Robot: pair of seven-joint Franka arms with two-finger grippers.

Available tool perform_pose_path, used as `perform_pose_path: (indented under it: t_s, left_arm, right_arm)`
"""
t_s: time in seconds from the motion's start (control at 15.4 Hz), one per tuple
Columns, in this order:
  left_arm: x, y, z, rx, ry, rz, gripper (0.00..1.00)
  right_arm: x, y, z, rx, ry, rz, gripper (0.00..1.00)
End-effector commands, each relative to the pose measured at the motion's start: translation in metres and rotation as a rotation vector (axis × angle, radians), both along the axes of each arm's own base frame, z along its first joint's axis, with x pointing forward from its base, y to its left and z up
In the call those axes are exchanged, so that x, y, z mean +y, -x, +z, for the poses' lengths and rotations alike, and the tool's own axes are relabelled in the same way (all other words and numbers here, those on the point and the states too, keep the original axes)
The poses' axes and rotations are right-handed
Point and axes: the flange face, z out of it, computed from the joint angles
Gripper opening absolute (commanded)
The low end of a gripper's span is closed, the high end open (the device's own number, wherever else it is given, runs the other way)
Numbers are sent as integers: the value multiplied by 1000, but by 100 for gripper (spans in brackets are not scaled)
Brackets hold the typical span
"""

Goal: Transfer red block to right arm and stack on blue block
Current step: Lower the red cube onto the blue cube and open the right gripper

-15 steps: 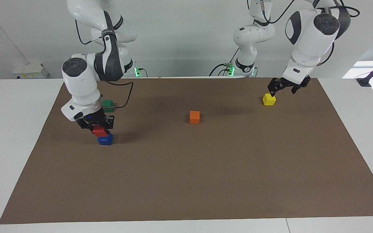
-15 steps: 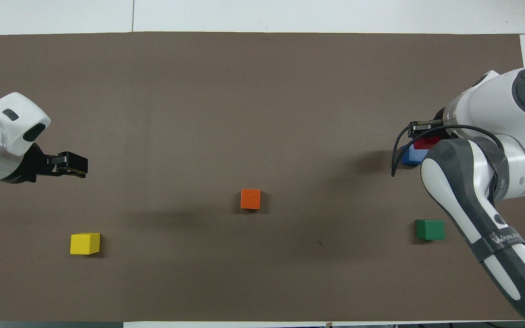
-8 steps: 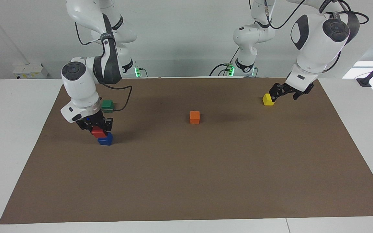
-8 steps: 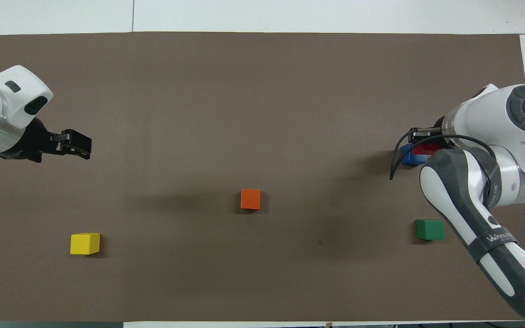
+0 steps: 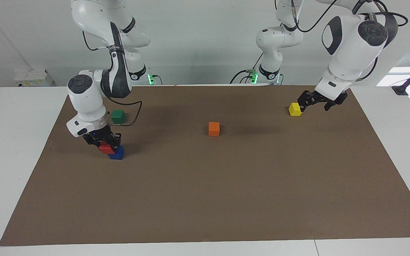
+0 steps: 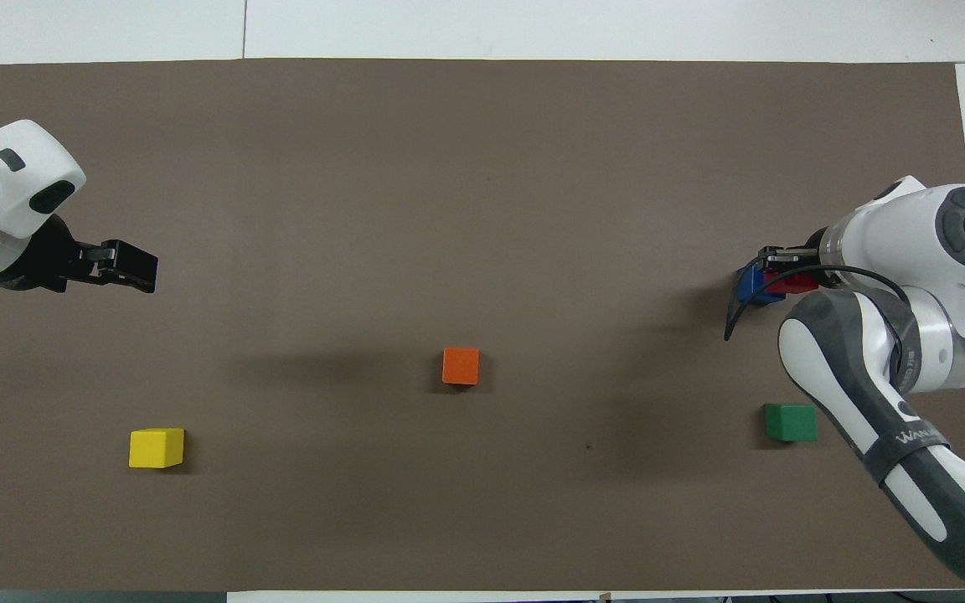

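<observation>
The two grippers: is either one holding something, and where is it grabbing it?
The right gripper holds the red block by its sides, over the blue block. The left gripper holds nothing, up over the mat.

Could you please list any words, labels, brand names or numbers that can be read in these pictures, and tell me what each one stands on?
"WANU…": pale lettering on the dark band of the right arm's forearm in the overhead view; the last letters are cut off by the band's curve and cannot be read.
The same band on the right arm in the facing view carries lettering too small to read.
The cubes and the brown mat show no writing.
</observation>
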Motion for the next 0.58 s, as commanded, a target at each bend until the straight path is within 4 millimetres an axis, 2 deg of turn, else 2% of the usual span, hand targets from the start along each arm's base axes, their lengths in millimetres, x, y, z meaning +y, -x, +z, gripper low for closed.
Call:
perform_pose_path:
  t_s: [0.0, 0.19, 0.32, 0.52]
  left_arm:
    - [4, -5, 10, -18, -11, -29, 100]
    - [-2, 3, 10, 25, -17, -39, 100]
    - [-4, 17, 17, 51, -26, -43, 100]
    - [-5, 13, 13, 18, -22, -49, 100]
  right_arm:
    - [1, 9, -1, -4, 15, -8, 0]
    - [7, 11, -1, -4, 15, 0, 0]
    - [7, 11, -2, 1, 15, 0, 0]
    - [7, 11, -7, 9, 16, 3, 0]
